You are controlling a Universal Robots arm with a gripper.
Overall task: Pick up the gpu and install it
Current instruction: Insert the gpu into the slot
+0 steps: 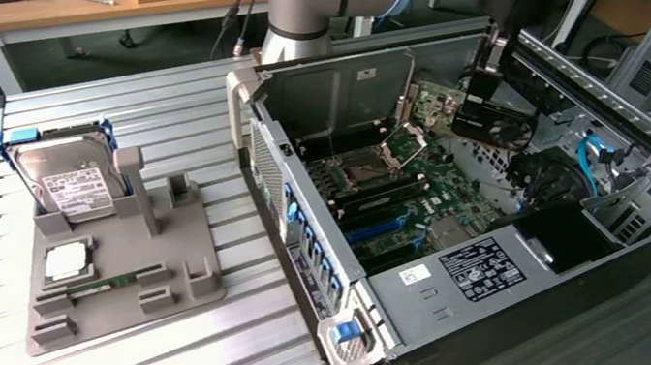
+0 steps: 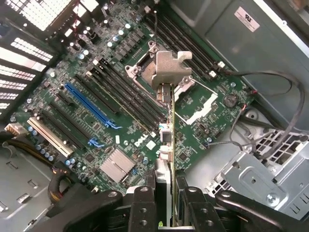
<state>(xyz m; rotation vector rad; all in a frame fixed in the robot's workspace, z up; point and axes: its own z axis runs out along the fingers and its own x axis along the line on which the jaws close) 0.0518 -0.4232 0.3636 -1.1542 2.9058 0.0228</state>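
Clamped by the gripper [image 2: 166,189], the gpu [image 2: 169,130] is held edge-on, metal bracket [image 2: 169,67] foremost, over the green motherboard [image 2: 111,96] inside the open case [image 1: 344,91].

Thin green gpu [image 2: 168,123], edge-on, aloft

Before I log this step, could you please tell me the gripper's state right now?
Gripper: shut on the gpu, holding it edge-on over the motherboard.

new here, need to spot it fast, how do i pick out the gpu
Look in the open computer case on the exterior view's right. Over its motherboard the pincer grips the gpu, a thin green card. Only it has a silver bracket at one end.
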